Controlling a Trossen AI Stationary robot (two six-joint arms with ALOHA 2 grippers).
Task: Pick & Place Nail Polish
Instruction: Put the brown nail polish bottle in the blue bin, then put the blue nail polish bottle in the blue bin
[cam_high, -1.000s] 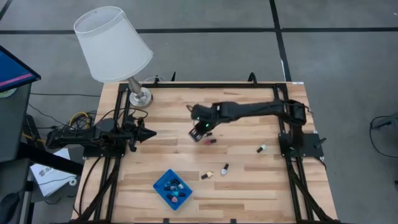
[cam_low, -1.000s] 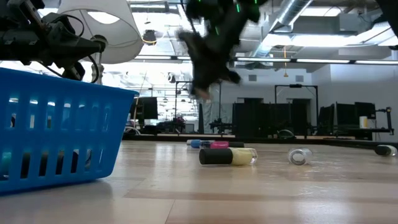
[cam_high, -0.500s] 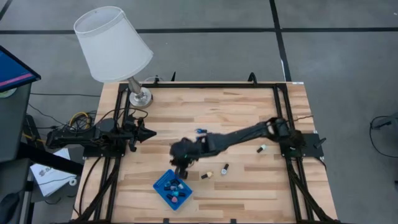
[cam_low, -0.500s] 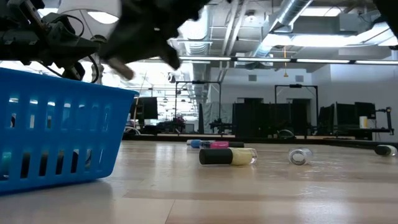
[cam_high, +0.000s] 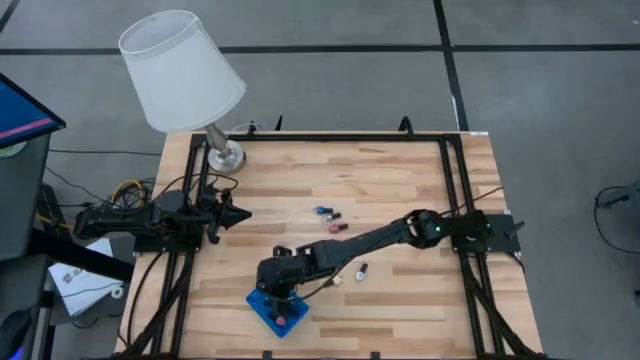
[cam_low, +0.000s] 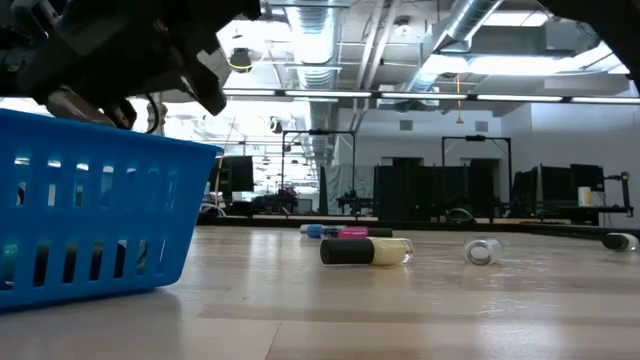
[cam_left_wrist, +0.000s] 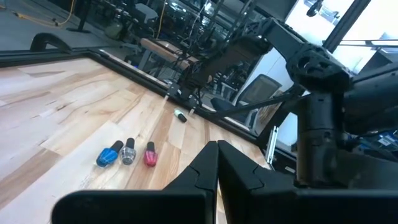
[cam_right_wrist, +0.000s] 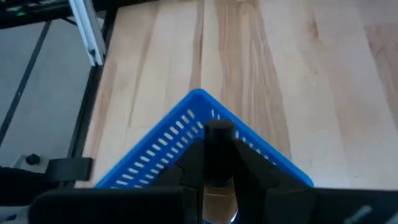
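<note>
Right gripper (cam_high: 279, 293) hangs over the blue basket (cam_right_wrist: 186, 127), fingers pinching what looks like a dark-capped nail polish bottle (cam_right_wrist: 217, 149). Better to drop it low and centered.

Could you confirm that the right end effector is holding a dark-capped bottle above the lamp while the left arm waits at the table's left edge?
Not quite: the right end effector holds the dark-capped bottle above the blue basket, not the lamp, as the right wrist view shows. The left end effector does wait at the left edge.
</note>
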